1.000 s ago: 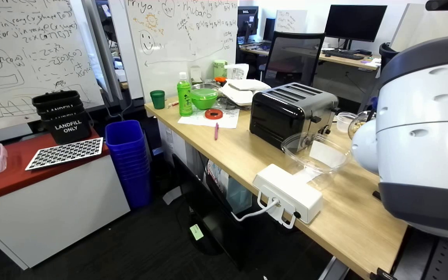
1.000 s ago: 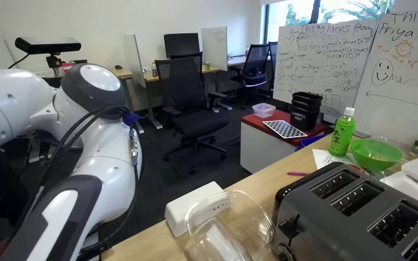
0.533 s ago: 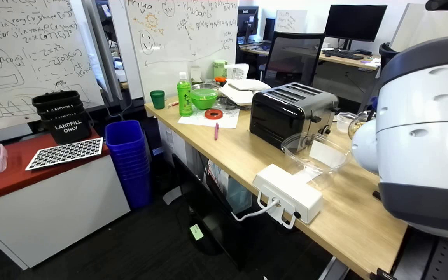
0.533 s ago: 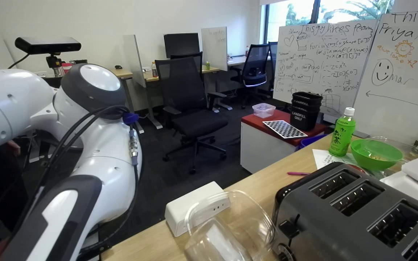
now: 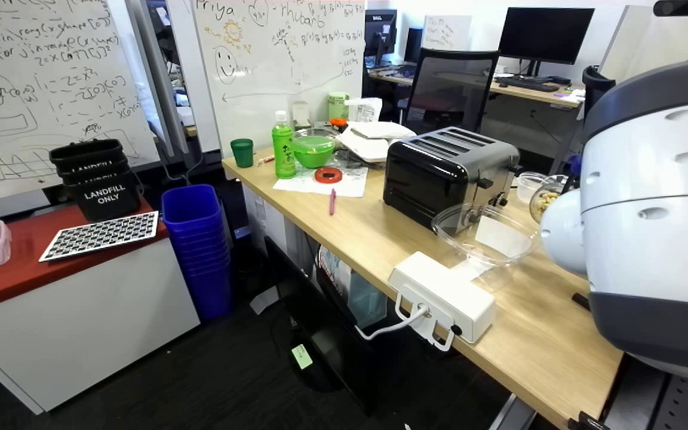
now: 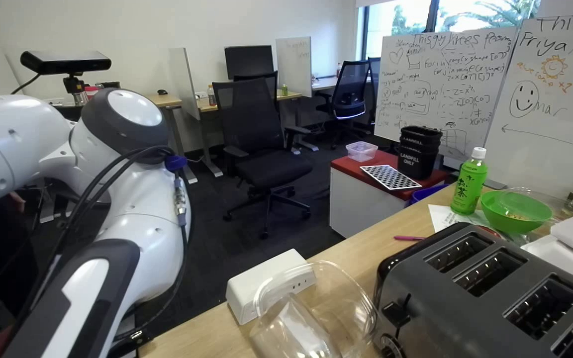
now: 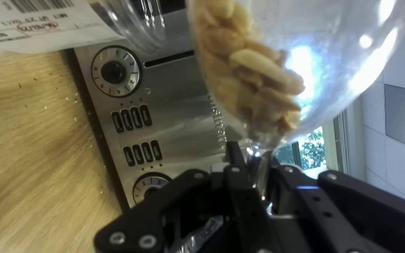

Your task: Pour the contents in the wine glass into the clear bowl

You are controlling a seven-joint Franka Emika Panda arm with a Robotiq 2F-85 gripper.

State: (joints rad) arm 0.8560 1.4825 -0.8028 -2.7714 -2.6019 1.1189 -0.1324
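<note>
Scribbled whiteboards (image 5: pixel 284 71) back the wooden worktop (image 5: pixel 550 334) at its far end, where a green bottle (image 5: pixel 283 149) and a green cup (image 5: pixel 242 153) stand near one corner. On the long edge sits a white power box (image 5: pixel 442 292); just inward of it, beside the black toaster (image 5: pixel 424 179), stands the clear bowl (image 5: pixel 486 246), bearing a printed label (image 7: pixel 44 30). Deeper in from that edge, partly behind the arm (image 5: pixel 660 239) in an exterior view, is the wine glass (image 7: pixel 304 42), leaning far over, its nuts (image 7: pixel 255 80) gathered against the lower wall. Seen from the wrist, the fingers (image 7: pixel 236 175) are clamped on its stem.
</note>
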